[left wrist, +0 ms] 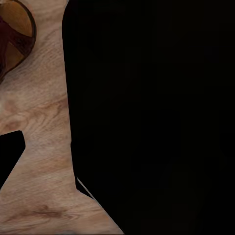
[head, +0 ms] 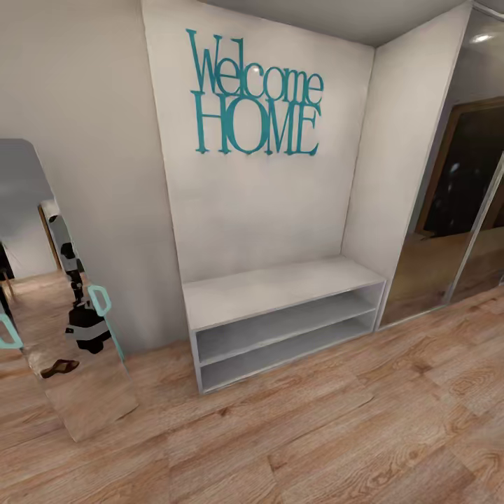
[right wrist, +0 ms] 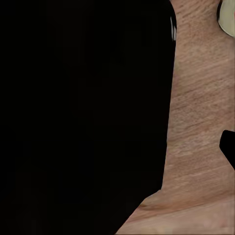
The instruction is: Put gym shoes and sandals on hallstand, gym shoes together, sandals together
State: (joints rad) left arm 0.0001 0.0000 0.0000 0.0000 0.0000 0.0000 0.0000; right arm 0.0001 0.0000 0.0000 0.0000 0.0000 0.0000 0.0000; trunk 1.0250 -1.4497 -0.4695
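Observation:
In the left wrist view, part of a dark brown sandal [left wrist: 12, 34] with a tan footbed lies on the corridor floor [left wrist: 44, 127]. A large black part of my left arm [left wrist: 147, 98] covers most of that view. How the jaws stand cannot be told. In the right wrist view, a cream-white rounded edge [right wrist: 227, 17], apparently a gym shoe, lies on the floor beside a black part of my right arm [right wrist: 83, 107]. The jaws there are just as unreadable. A leaning mirror reflects a sandal [head: 59, 367]. The hallstand is the white bench under the sign.
A plain white two-bay bench [head: 280, 290] stands in a niche under a teal "Welcome HOME" sign [head: 255, 94]. A mirror [head: 63, 350] leans against the left wall and reflects the robot. Mirrored sliding doors [head: 455, 210] stand at the right. Wood-plank floor [head: 315, 434] spreads in front.

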